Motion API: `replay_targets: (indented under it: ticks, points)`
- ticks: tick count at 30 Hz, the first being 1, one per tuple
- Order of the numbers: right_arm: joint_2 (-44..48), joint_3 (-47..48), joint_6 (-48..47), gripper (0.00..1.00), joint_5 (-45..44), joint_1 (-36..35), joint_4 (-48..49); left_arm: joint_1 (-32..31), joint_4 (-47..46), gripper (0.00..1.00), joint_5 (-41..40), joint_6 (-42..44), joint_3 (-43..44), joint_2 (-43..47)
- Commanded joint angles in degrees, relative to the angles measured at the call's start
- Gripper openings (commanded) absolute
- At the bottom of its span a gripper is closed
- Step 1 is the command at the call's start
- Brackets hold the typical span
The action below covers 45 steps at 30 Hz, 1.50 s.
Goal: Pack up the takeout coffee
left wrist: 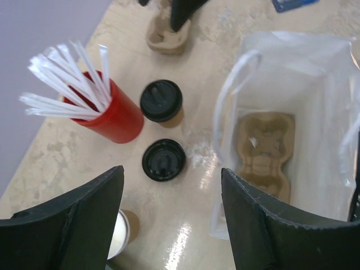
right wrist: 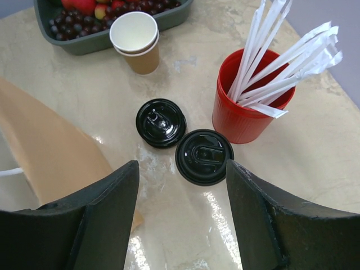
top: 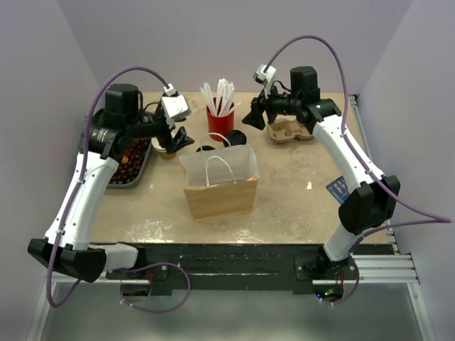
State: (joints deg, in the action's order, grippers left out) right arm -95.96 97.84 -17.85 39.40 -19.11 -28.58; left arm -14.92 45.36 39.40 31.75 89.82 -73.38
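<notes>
Beige stone-look table [top: 298, 192], pale walls. Takeout coffee [right wrist: 204, 156] upright on table, between red straw cup [right wrist: 247, 107] and loose black lid [right wrist: 161, 122], close to both. Right gripper [right wrist: 181, 166] hovers above coffee, jaws apart, empty. Left gripper [left wrist: 170, 173] spread wide, empty, above loose lid, beside open paper bag [left wrist: 281, 112].

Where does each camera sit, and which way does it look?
Top external: high behind the arms, looking down on the paper bag; left arm and right arm show.
Left wrist: on the left arm, looking down at the takeout coffee and into the bag; open left pincer shows.
Right wrist: on the right arm, looking down at the takeout coffee; open right pincer shows.
Both wrist views share the takeout coffee, loose lid, red straw cup.
</notes>
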Motion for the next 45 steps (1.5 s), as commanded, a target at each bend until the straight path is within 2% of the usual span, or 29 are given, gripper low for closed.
replay_targets:
  ticks: [1,5,9,15,18,23,26,28,32,36,40,45]
  points:
    - [-3.26,4.02,-1.23,0.66,3.05,0.13,1.86,0.06,5.63,0.74,4.47,2.81,-1.92,-2.20]
    - [-5.72,5.87,-3.07,0.65,3.93,-0.05,0.81,-0.20,-2.46,0.74,2.18,-1.42,-5.18,-2.81]
    - [-6.61,4.73,-7.10,0.64,3.85,0.04,-1.13,-0.73,-4.23,0.71,6.03,-2.39,-5.18,-5.27]
    - [-7.39,4.11,-9.14,0.64,3.05,-0.05,-2.89,-2.66,0.85,0.55,11.66,0.06,-2.03,-11.06]
    - [-7.40,4.02,-9.14,0.64,3.23,0.04,-2.97,-2.66,3.68,0.52,9.57,-0.98,0.09,-11.96]
    - [-6.43,2.10,-8.08,0.63,3.58,0.04,-1.75,-1.96,-3.24,0.62,1.31,-6.34,-2.27,-7.66]
    - [-5.99,1.48,-7.73,0.63,3.49,-0.05,-1.48,-0.38,-2.57,0.67,-2.57,-6.44,-0.19,-5.72]
    - [-5.73,1.21,-7.82,0.63,3.23,0.04,-1.57,1.99,-0.46,0.69,-1.09,-5.30,2.19,-4.49]
    - [-5.11,0.16,-7.99,0.63,3.41,0.04,-1.48,2.61,11.02,0.74,5.42,5.93,2.56,-1.94]
    - [-4.85,-0.28,-7.38,0.63,4.11,0.04,-0.60,0.52,14.75,0.74,9.90,7.89,0.27,-2.72]
    - [-4.58,-0.55,-7.20,0.63,4.72,0.04,-0.51,-4.59,5.21,0.74,4.91,3.34,-4.20,-3.17]
    - [-3.18,-1.69,-9.22,0.63,4.46,0.04,-1.48,-5.56,-0.89,0.72,-0.28,0.95,-4.74,-5.71]
